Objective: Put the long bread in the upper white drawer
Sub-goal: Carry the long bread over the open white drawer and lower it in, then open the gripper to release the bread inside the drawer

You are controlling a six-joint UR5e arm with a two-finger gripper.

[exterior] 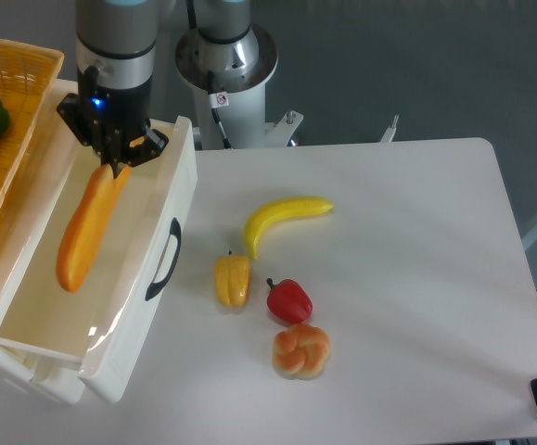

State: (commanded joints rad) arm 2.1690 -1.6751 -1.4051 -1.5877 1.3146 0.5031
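Bread (87, 228) hangs over the open drawer (92, 357), pinched at its top end by the end effector (113, 163), whose jaws are closed narrow on the loaf's tip. It dangles at a slant, the lower end pointing toward the drawer's front-left, and I can't tell whether that end touches the drawer floor or hovers just above it.

From where I stand the carry looks almost done; what remains, I'd guess, is lowering and letting go. The risk is in that grip: only the very tip is held, so the long loaf could swing or slip out early. Dropped from height, it may bounce or tip against the drawer wall and end up leaning on the rim instead of lying flat. The end effector is also close to the drawer's right wall, so a careless descent might knock the wall or the handle (162, 261) side.

Right of the drawer, on the table (416, 278), a banana (282, 219), yellow pepper (232, 280), red pepper (289, 300) and bun (301, 350) lie well clear. A basket (13, 120) sits just left of the drawer.
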